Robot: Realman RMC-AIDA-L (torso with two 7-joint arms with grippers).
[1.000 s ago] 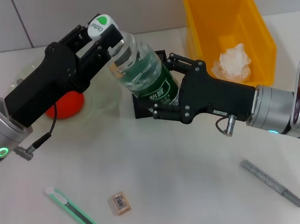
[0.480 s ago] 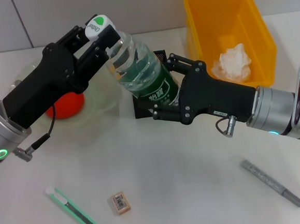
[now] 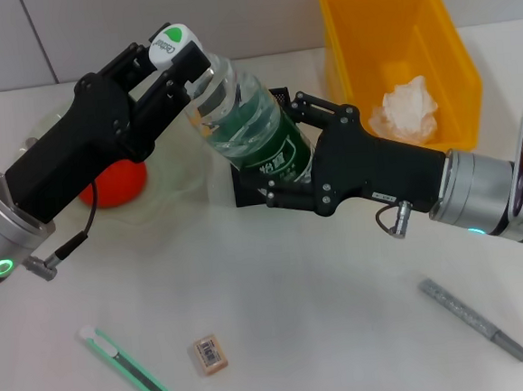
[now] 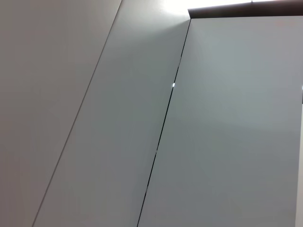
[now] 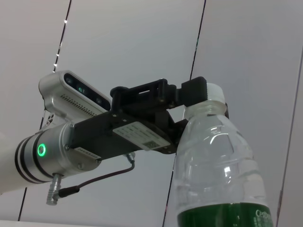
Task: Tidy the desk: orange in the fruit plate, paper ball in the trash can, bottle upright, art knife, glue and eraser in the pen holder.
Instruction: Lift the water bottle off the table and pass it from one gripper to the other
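Uprighting bottle | tilted above worktop, before pen holder | left gripper jaws clenched at cap, right gripper jaws clamped on label | advice: pivot slowly, seat base flat before releasing.

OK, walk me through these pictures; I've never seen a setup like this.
This is a two-armed robot at a white desk. The wide picture comes from its head camera; the other two come from cameras on its wrists.

The left gripper pinches the cap end of a clear plastic bottle with a green label, and the right gripper clamps its body, holding it tilted.

On the desk lie a mint-green cutter, a tan eraser block and a grey glue stick. A crumpled paper ball sits in the yellow bin.
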